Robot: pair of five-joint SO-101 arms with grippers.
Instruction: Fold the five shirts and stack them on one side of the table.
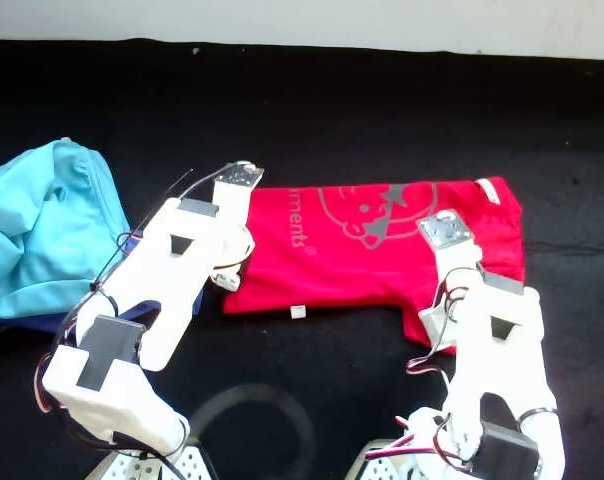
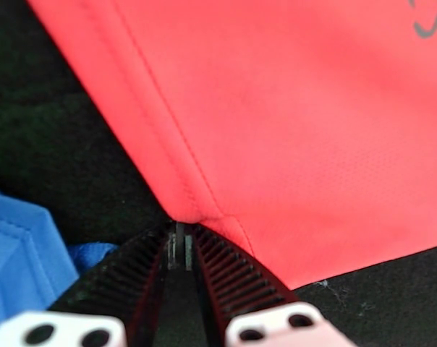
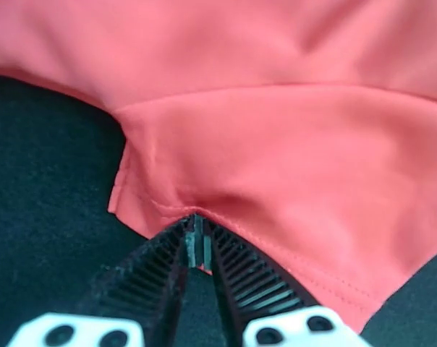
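High view: the red shirt (image 1: 362,250) is lying spread flat across the middle of the frame on the black table (image 1: 312,110), print side up. A teal pile (image 1: 37,235) is sitting at the left edge. The left gripper (image 1: 232,272) is resting at the shirt's lower left edge, and the right gripper (image 1: 434,322) is sitting on the flap hanging down at its lower right.

Left wrist view: the left gripper (image 2: 180,249) is pinching the red shirt (image 2: 291,130) right where a stitched hem is running down into the jaws, which are clamping tight on the cloth. Blue cloth (image 2: 16,253) is showing at the lower left, over the table (image 2: 45,144).

Right wrist view: the right gripper (image 3: 197,249) is biting the hemmed edge of the red shirt (image 3: 291,159), jaws pressing together, with the fabric puckering slightly around the grip.

The shirt is looking thin, light and limp, so it will likely be sagging and creasing between the two holds. Gripping at seams and hems, as here, is probably giving the firmest purchase; smooth mid-panel cloth may be slipping out.
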